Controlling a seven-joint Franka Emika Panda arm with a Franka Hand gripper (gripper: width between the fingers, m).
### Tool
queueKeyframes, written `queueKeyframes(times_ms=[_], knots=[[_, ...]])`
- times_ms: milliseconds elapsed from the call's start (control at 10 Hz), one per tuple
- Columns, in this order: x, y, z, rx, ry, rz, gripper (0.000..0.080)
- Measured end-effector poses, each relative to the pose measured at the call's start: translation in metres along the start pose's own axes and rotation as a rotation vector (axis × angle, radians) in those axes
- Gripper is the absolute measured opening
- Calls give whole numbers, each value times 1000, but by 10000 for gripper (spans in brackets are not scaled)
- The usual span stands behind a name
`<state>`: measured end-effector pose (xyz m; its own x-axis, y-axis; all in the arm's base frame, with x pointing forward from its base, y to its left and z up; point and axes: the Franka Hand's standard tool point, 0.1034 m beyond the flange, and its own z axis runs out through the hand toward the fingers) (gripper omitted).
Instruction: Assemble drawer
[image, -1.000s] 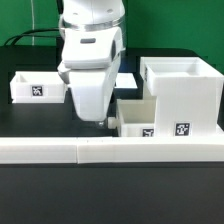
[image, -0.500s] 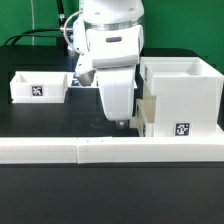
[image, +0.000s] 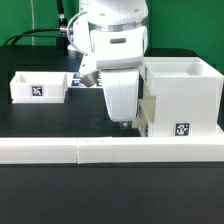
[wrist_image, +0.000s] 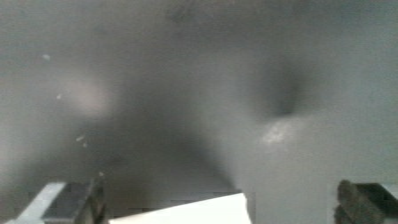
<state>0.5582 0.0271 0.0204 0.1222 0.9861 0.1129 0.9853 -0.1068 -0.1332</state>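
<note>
Rightward goes the gripper (image: 121, 122) in the exterior view, from the middle of the table (image: 50, 118) a second ago to the casing (image: 185, 90) now.

Its tip hangs low, just beside the casing's lower front corner, close behind the long white wall (image: 60, 150). One tray (image: 148, 112), whose tagged front showed earlier, is now largely hidden by the casing and pressed against it; whether it sits inside cannot be told. The other tray (image: 40, 87) stands untouched, well apart on the exterior view's left. In the blurred wrist view the two dark fingers (wrist_image: 68, 202) stand wide apart, gripping nothing, with a white corner (wrist_image: 178, 212) between them.
</note>
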Motion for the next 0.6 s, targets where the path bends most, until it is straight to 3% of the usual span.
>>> queueKeyframes(times_ms=[200, 500, 600], knots=[[-7, 1, -1, 2, 0, -3, 648], [-32, 2, -3, 21, -5, -6, 648], [-40, 4, -7, 9, -10, 5, 648]])
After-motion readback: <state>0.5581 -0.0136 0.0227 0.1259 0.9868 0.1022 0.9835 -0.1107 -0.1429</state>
